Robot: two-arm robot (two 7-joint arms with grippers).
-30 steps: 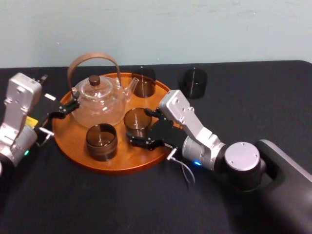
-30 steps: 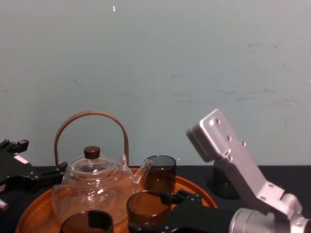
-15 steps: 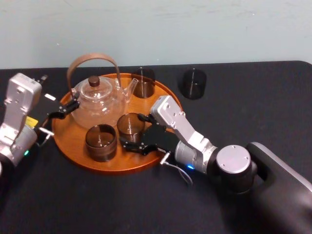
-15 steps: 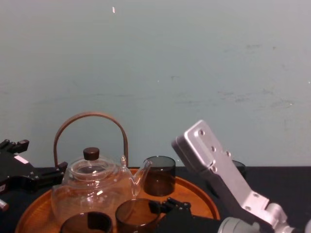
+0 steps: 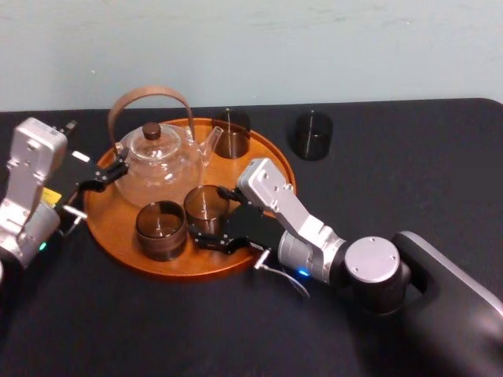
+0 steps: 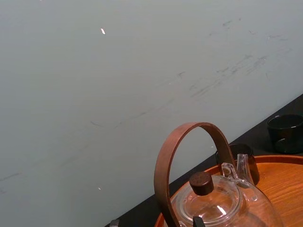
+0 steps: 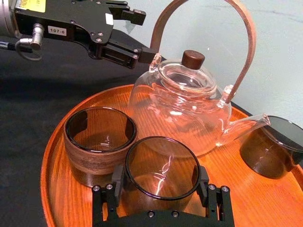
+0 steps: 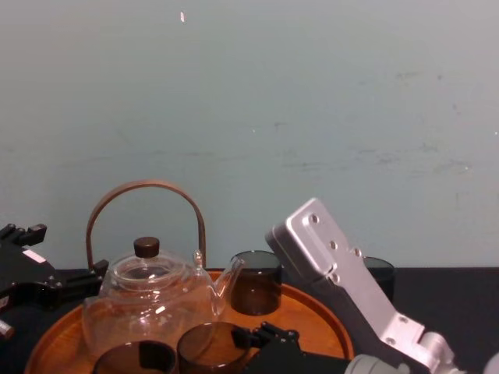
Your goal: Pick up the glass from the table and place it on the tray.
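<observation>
A smoky glass [image 7: 162,166] sits between the fingers [image 7: 117,178] of my right gripper [image 7: 162,183], which is shut on it with both pads touching its sides. In the head view this glass [image 5: 206,206] is low over the front middle of the round orange-brown tray [image 5: 259,153], just right of another glass [image 5: 160,228]. I cannot tell whether it rests on the wood. My right gripper [image 5: 214,218] reaches in from the tray's right front. A further dark glass [image 5: 312,134] stands on the black table [image 5: 409,157] behind the tray's right side.
A glass teapot [image 5: 160,160] with an arched brown handle fills the tray's back left, and a dark glass [image 5: 230,133] stands by its spout. My left gripper [image 5: 96,153] hangs open at the tray's left edge beside the teapot. Bare table lies to the right and front.
My right gripper has carried the glass leftward and lower over the tray, ending close beside the front glass. The left arm has stayed still.
</observation>
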